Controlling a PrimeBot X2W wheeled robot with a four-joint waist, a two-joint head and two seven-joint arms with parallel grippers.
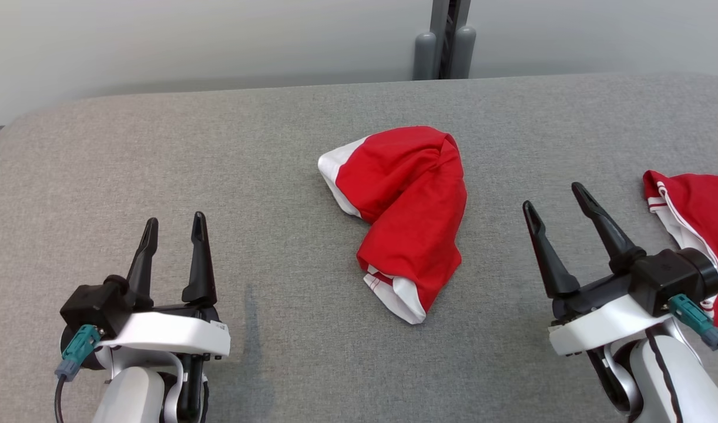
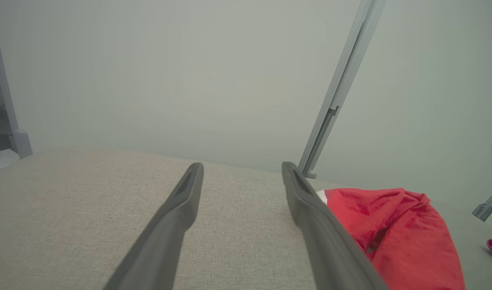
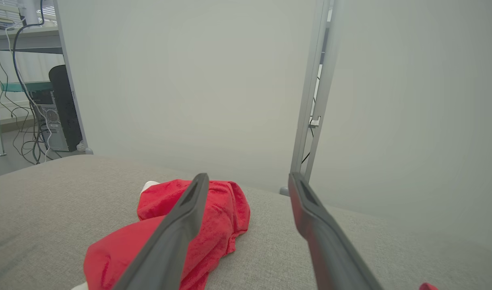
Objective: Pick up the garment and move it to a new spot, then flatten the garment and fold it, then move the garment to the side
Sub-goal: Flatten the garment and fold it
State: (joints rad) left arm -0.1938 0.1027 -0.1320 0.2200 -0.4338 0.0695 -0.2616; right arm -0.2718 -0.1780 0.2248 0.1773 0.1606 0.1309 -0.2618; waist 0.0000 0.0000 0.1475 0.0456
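A red garment [image 1: 407, 211] with white trim lies crumpled in the middle of the grey padded table [image 1: 265, 153]. My left gripper [image 1: 174, 228] stands open at the lower left, well apart from the cloth, nothing between its fingers. My right gripper [image 1: 556, 202] stands open at the lower right, just right of the garment and not touching it. The left wrist view has the garment [image 2: 399, 233] beyond the right finger, with the left gripper [image 2: 242, 171] open over bare table. In the right wrist view the garment [image 3: 213, 225] lies behind the left finger of the open right gripper [image 3: 248, 181].
A second red and white garment [image 1: 697, 223] lies at the table's right edge, partly behind my right wrist. A grey post [image 1: 447, 41] stands behind the table's far edge. A desk with cables [image 3: 24, 80] stands off to the left in the right wrist view.
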